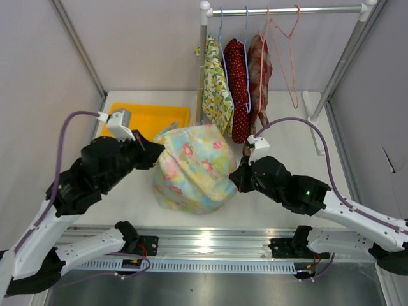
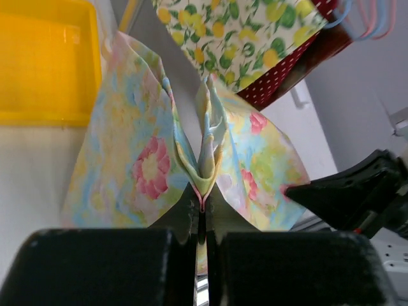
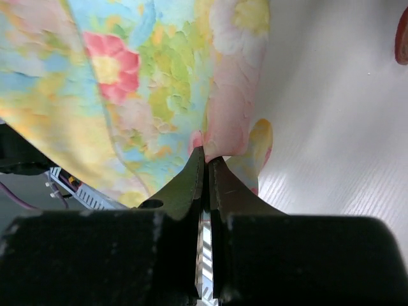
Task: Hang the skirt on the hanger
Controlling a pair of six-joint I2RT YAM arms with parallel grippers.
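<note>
Gripping the skirt at opposite edges, left fingers and right fingers are clamped tight. It's just before the rack.

Pastel floral skirt; yellow tray; red garment, seemingly dotted

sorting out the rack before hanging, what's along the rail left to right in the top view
lemon-print garment → red dotted garment → brown plaid garment → empty pink hanger
</note>
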